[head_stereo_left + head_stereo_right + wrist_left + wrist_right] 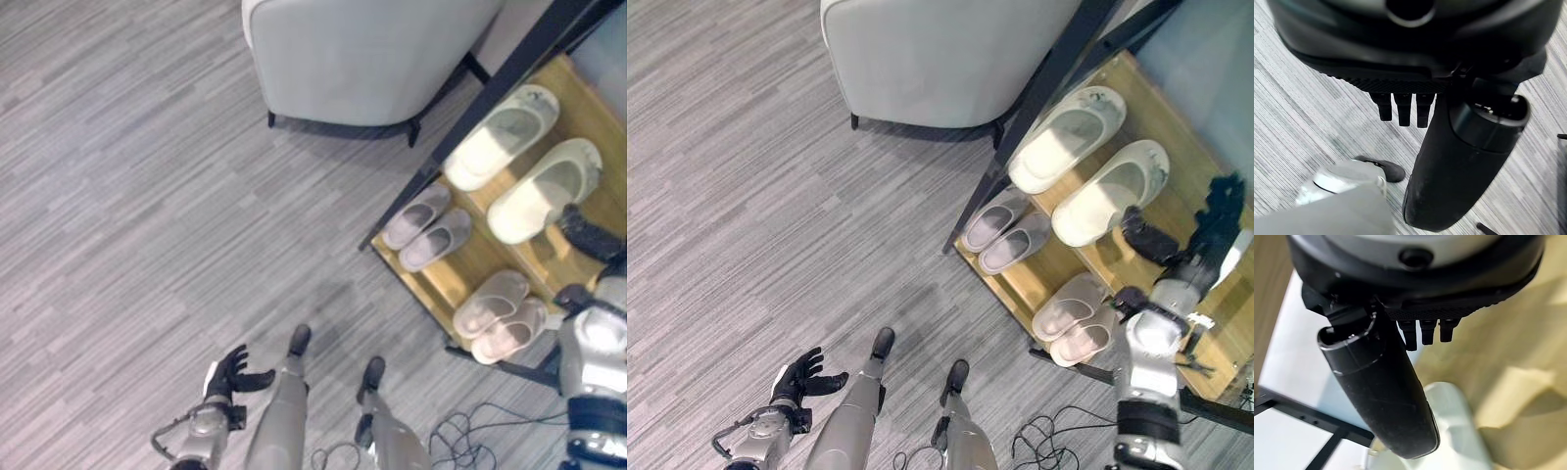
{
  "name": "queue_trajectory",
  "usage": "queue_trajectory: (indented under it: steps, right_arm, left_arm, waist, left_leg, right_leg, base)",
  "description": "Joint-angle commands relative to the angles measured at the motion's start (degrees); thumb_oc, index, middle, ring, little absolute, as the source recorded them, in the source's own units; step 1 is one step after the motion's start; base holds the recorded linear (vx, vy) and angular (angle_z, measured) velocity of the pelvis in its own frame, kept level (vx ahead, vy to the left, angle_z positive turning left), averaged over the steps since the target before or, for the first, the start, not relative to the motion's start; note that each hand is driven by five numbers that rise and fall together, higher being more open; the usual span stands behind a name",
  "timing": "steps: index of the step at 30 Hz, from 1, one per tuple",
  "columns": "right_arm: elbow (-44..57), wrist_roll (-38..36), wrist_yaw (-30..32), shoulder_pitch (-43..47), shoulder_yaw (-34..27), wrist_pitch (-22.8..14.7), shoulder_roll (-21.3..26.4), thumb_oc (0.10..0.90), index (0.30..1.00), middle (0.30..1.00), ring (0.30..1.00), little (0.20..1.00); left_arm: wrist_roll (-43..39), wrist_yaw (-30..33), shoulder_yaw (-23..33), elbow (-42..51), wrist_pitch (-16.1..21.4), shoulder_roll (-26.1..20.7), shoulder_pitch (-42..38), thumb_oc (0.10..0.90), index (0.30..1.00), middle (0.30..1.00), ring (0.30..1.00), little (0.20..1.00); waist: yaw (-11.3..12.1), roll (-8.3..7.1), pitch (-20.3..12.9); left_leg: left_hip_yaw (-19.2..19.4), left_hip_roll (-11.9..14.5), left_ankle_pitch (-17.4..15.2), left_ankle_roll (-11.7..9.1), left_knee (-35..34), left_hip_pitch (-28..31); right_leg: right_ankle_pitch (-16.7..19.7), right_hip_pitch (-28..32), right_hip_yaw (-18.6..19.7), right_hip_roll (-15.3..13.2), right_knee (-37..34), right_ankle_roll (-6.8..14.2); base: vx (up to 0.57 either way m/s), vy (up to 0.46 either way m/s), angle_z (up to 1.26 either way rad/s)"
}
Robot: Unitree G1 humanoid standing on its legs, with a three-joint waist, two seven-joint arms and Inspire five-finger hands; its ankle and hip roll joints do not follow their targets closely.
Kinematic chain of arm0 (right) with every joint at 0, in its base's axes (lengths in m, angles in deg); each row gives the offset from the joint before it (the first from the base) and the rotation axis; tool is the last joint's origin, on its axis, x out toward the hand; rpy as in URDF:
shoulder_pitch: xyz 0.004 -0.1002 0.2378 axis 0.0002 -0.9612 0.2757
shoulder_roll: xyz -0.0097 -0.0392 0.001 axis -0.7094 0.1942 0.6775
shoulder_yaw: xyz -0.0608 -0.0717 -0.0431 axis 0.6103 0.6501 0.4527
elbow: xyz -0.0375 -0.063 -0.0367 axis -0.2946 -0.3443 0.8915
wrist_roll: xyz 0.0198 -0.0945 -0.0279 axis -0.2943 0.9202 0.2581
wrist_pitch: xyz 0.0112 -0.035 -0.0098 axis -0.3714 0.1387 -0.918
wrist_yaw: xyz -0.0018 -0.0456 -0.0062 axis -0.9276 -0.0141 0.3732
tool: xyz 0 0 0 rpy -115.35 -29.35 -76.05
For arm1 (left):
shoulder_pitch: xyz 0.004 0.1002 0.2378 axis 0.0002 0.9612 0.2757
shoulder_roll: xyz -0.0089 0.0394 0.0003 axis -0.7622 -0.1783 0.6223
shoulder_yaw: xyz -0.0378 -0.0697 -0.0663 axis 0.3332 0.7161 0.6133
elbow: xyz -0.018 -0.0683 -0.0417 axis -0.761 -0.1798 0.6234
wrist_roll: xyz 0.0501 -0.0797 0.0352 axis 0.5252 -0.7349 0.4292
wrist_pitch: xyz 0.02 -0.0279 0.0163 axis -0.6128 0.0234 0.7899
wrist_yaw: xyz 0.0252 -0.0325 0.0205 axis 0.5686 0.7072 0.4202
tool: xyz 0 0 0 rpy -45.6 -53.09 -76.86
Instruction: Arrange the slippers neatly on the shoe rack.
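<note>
Slippers (pixel 1110 193) lie on the rack (pixel 1176 127), toes near-left, just left of the relaxed, empty right hand (pixel 1146 236).

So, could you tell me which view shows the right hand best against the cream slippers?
The right eye view: the right hand is above the shelf beside the nearer cream slipper. The left eye view shows it at the frame's edge. Its own wrist view shows thumb, straight fingers and a pale slipper.

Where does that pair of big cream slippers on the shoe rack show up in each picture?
Left eye: cream slippers upper right, on the shoe rack.
Right eye: nearer centre, upper right.
Left wrist: floor.
Right wrist: a pale slipper past the right hand.
Shared landmark: grey armchair.
</note>
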Motion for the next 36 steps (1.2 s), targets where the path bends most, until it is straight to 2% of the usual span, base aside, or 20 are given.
queue_trajectory:
  steps: [1,16,30,33,36]
  right_arm:
    - [4.4,-1.7,-0.7,-1.7,-2.1,-6.3,5.6,0.800,0.900,0.900,0.900,0.900]
    - [-6.5,-9.9,-5.0,3.7,4.5,-6.3,5.1,0.800,0.900,0.900,0.900,0.900]
    - [-7.6,-9.6,-4.3,8.9,7.3,-5.8,5.3,0.800,0.900,0.900,0.900,0.900]
    - [-7.7,-5.6,-2.2,11.4,8.2,-4.8,7.2,0.800,0.900,0.900,0.900,0.900]
    - [-7.2,-4.5,-3.9,12.8,10.1,-3.7,8.7,0.800,0.900,0.900,0.900,0.900]
  left_arm:
    - [0.3,0.2,0.0,-2.7,1.5,0.5,2.9,0.800,0.900,0.900,0.900,0.900]
    - [1.7,0.0,-2.6,-1.4,1.9,-0.2,3.5,0.800,0.900,0.900,0.900,0.900]
    - [2.4,0.8,-3.6,-2.3,1.9,-0.3,3.1,0.800,0.900,0.900,0.900,0.900]
    - [3.1,1.1,-3.9,-2.2,1.8,-0.5,3.4,0.800,0.900,0.900,0.900,0.900]
    - [3.1,1.1,-3.5,-1.2,1.8,-1.4,4.0,0.800,0.900,0.900,0.900,0.900]
  waist:
    - [-1.7,-0.07,-6.4]
    - [-0.5,0.06,-5.8]
    - [1.0,0.33,-5.0]
    - [1.4,0.34,-5.1]
    - [1.8,-0.30,-5.2]
  left_leg:
    - [0.8,1.6,-4.1,0.2,-4.6,4.5]
    - [0.5,1.1,-3.8,0.3,-4.7,4.3]
    - [-0.2,0.4,-3.5,0.5,-5.0,3.7]
    - [-0.4,0.2,-3.5,0.6,-5.0,3.6]
    - [-0.3,0.1,-3.6,0.7,-4.9,3.9]
  right_leg:
    - [-4.5,-0.4,1.7,-0.1,4.2,1.5]
    - [-4.5,-0.3,1.5,-0.3,3.8,1.3]
    - [-4.4,-0.4,0.5,-0.8,3.9,1.4]
    - [-4.5,-0.3,0.3,-0.9,3.9,1.4]
    - [-4.7,-0.2,0.2,-1.0,4.3,1.3]
  base:
    - [0.00,0.000,0.00]
    - [0.00,0.000,0.00]
    - [0.01,0.007,0.03]
    - [0.01,0.032,0.09]
    - [0.00,0.000,0.00]
